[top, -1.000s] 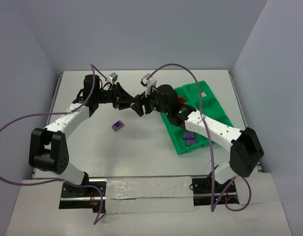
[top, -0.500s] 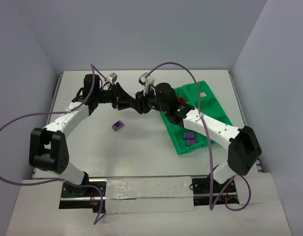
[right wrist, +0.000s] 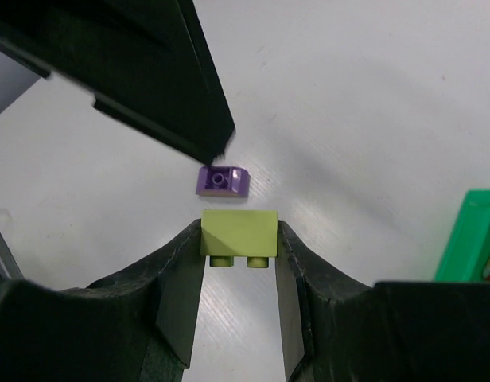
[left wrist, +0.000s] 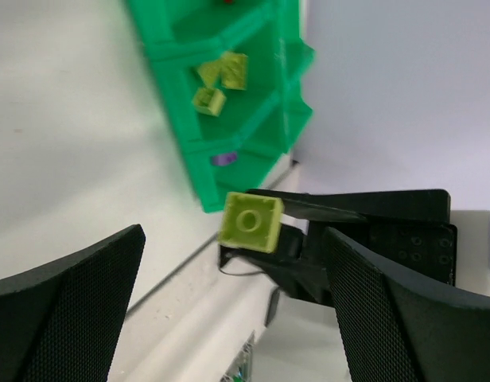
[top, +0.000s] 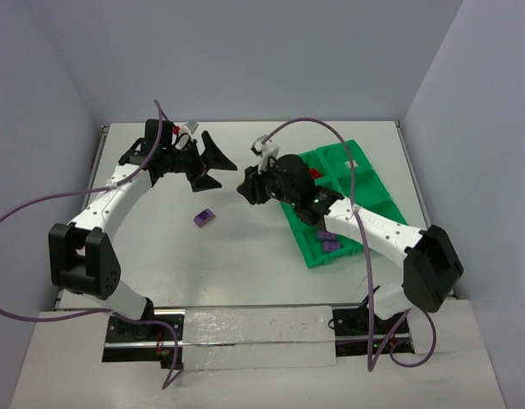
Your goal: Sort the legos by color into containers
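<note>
your right gripper [top: 246,187] pinches a yellow-green brick [right wrist: 239,232] above the worktop [top: 245,256], just left of the green tray [top: 298,232]. your left gripper [top: 216,167] gapes wide, facing it. a purple brick [top: 204,217] lies on the worktop nearby.

table [top: 245,256]: white, matte | walls [top: 245,60]: pale grey-lilac, on three sides | near-edge strip [top: 254,336]: white, glossy

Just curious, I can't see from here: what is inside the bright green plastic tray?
Small purple plastic bricks lie in a near compartment, pale yellow-green bricks in another, something red in a third. The right arm covers part of the bright green plastic tray, hiding the rest.
</note>
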`<state>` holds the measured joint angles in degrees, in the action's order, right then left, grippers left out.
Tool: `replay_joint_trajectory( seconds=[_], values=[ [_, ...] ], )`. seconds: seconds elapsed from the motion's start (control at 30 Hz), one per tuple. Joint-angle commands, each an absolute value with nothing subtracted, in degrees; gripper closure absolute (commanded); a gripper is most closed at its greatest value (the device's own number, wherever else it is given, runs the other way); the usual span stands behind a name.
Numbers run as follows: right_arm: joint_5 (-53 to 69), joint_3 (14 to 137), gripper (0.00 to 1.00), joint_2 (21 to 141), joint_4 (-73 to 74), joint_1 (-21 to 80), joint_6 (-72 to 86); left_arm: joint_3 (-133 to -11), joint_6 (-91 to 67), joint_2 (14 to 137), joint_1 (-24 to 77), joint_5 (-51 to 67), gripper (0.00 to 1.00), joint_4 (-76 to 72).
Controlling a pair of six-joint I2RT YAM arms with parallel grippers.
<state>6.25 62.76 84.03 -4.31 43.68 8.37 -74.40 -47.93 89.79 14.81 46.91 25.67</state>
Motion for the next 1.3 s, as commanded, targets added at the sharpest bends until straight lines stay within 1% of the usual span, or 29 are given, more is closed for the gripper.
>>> replay_joint_trajectory(
  seconds=[0.0,0.03,0.1,0.13,0.23,0.37,0.53,0.6,0.63,0.67,0.7,0.73,0.8,0.83,0.97,1.1,1.2,1.27],
  values=[
    [-1.4,58.9,1.00,77.6,-5.6,41.4,11.8,-79.9,-42.4,89.7,14.0,33.1,0.01,36.5],
    [-2.1,56.6,1.00,76.9,-5.7,40.4,13.9,-80.0,-41.3,89.8,14.0,29.7,0.01,37.4],
    [-6.8,54.6,1.00,75.6,-4.5,37.8,17.6,-81.8,-38.1,91.7,14.1,27.0,0.01,42.4],
    [-9.2,53.2,1.00,75.0,-3.2,36.1,19.8,-83.4,-36.8,92.9,14.7,23.5,0.01,45.3],
    [-11.1,49.0,1.00,73.4,-1.0,31.1,24.7,-85.9,-34.7,94.2,16.7,15.3,0.01,48.9],
    [-11.9,45.6,1.00,71.5,1.3,25.7,27.5,-84.4,-32.2,94.4,17.6,14.4,0.01,49.3],
    [-12.4,46.2,1.00,74.1,3.6,24.1,26.7,-81.8,-32.0,95.5,18.3,9.1,0.04,50.3],
    [-12.0,46.5,0.93,75.5,3.6,23.7,26.6,-81.1,-30.7,95.5,19.1,6.3,0.05,50.4],
    [-11.7,46.6,0.93,76.3,3.6,23.7,26.6,-81.1,-30.7,95.7,19.7,4.7,0.05,50.4],
    [-11.1,46.8,0.69,77.6,3.4,23.5,26.5,-81.6,-29.3,96.3,20.7,2.3,0.04,51.9],
    [-10.8,47.0,0.51,78.6,3.3,23.4,26.3,-81.9,-28.3,96.9,21.5,-0.2,0.04,52.9],
    [-10.6,47.2,0.38,79.4,3.1,23.5,26.2,-82.1,-27.9,97.6,22.1,-2.5,0.04,53.4],
    [-10.7,47.6,0.28,80.7,2.8,23.4,25.8,-81.5,-27.0,98.6,22.6,-4.6,0.04,52.5],
    [-10.8,47.8,0.26,81.1,2.7,23.4,25.7,-81.2,-26.5,99.1,22.7,-4.7,0.04,51.8],
    [-12.1,48.4,0.23,81.9,2.3,23.4,25.3,-83.2,-25.9,104.5,23.1,-8.5,0.03,51.6],
    [-13.1,48.7,0.23,79.9,3.3,23.5,24.9,-84.3,-25.3,107.4,23.2,-11.2,0.04,50.8],
    [-13.6,48.4,0.23,77.4,3.5,23.4,24.3,-84.7,-24.8,109.4,23.3,-13.0,0.08,50.7],
    [-13.9,48.1,0.23,75.9,3.8,23.4,23.8,-83.8,-23.7,110.4,23.5,-12.9,0.14,49.3]
  ],
)
